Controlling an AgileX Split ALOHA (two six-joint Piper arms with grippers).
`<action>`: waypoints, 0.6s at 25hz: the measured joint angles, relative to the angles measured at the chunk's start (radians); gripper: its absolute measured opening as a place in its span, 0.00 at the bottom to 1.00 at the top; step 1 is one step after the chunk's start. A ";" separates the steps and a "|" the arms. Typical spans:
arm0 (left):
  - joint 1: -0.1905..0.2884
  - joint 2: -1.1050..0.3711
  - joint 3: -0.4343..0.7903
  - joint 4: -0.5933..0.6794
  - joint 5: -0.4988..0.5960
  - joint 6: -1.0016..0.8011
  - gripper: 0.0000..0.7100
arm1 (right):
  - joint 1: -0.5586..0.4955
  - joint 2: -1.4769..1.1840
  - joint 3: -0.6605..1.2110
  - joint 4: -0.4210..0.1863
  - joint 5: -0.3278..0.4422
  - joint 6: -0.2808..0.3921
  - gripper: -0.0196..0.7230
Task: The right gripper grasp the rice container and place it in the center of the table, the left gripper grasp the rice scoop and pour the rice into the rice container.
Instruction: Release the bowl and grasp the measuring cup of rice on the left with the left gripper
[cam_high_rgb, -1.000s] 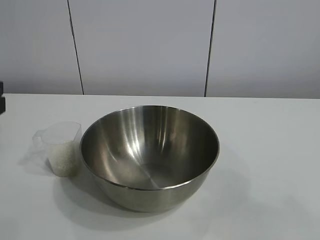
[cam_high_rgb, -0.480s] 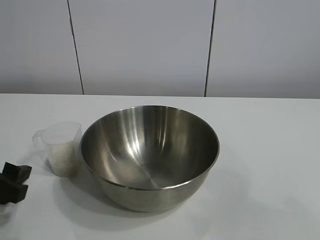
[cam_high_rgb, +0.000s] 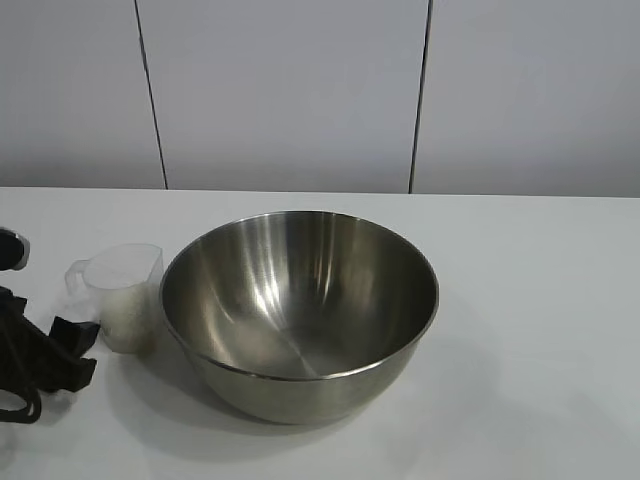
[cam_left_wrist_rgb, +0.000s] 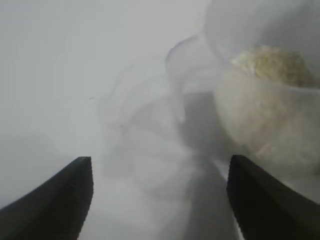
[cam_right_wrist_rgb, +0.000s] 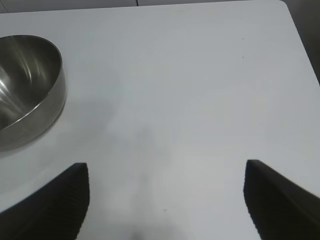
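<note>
Now, look at your hands first, then look out across the table.

Left gripper (cam_high_rgb: 75, 352): it is low at the left edge of the table (cam_high_rgb: 540, 300). Its two black fingers (cam_left_wrist_rgb: 55, 200) are spread wide and hold nothing.

Rice scoop (cam_high_rgb: 122, 297): it stands upright on the table, just beside your left gripper and a bit farther back. It is not touched yet.

Rice (cam_left_wrist_rgb: 270, 65): a pale heap sits inside the scoop, filling the lower part.

Which way to go: from the left wrist view, the scoop (cam_left_wrist_rgb: 260, 100) is ahead of the fingers but off to one side, in front of one finger and not in the gap. I think you need to slide sideways so the cup sits between both fingers before you squeeze.

Handle: the small tab on the scoop points toward the left side of the table, toward your left gripper.

Rice container (cam_high_rgb: 300, 310): the big shiny bowl sits near the middle of the table, right next to the scoop. They look almost touching, but I cannot tell for sure.

Right gripper (cam_right_wrist_rgb: 165, 200): it is parked well apart from the bowl (cam_right_wrist_rgb: 27, 90), fingers wide, holding nothing.

Nearer arm: your left arm is much closer to the scoop.

Watch out: the cup looks light, so a bump could tip the rice out.
</note>
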 joint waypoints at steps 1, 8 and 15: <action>0.007 0.000 -0.008 -0.002 0.000 0.005 0.76 | 0.000 0.000 0.000 0.000 0.000 0.000 0.80; 0.086 0.000 -0.033 0.071 -0.001 0.002 0.76 | 0.000 0.000 0.000 0.000 0.000 0.000 0.80; 0.117 0.000 -0.048 0.198 0.000 -0.011 0.76 | 0.000 0.000 0.000 0.000 0.000 0.000 0.80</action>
